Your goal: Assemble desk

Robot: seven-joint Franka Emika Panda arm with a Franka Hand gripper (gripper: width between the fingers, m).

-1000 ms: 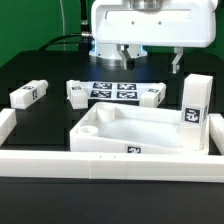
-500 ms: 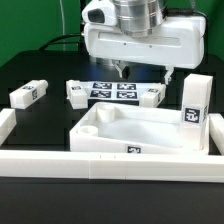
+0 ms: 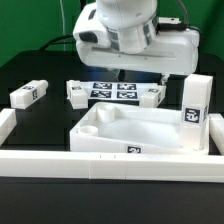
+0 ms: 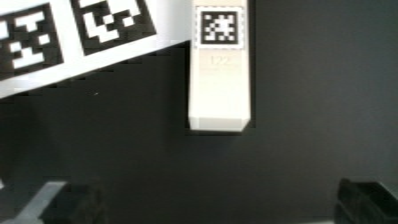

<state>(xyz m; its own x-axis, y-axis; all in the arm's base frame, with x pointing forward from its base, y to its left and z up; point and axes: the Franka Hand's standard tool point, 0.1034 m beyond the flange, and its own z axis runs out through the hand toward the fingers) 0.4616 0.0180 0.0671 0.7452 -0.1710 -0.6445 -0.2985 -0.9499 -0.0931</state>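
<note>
The desk top, a white tray with a raised rim and round corner sockets, lies at the front middle of the black table. Three tagged white legs lie flat behind it: one at the exterior view's left, one left of the marker board, one right of it. Another leg stands upright at the right. My gripper hangs open and empty above the back of the table. In the wrist view the gripper is open wide, with a lying leg ahead of it.
The marker board lies at the back middle, and its corner shows in the wrist view. Long plain white rails run along the front and the left edge. Cables hang behind the arm.
The hand has come down and turned over the back of the table, but still leaves the marker board in view. The parts have not moved.
</note>
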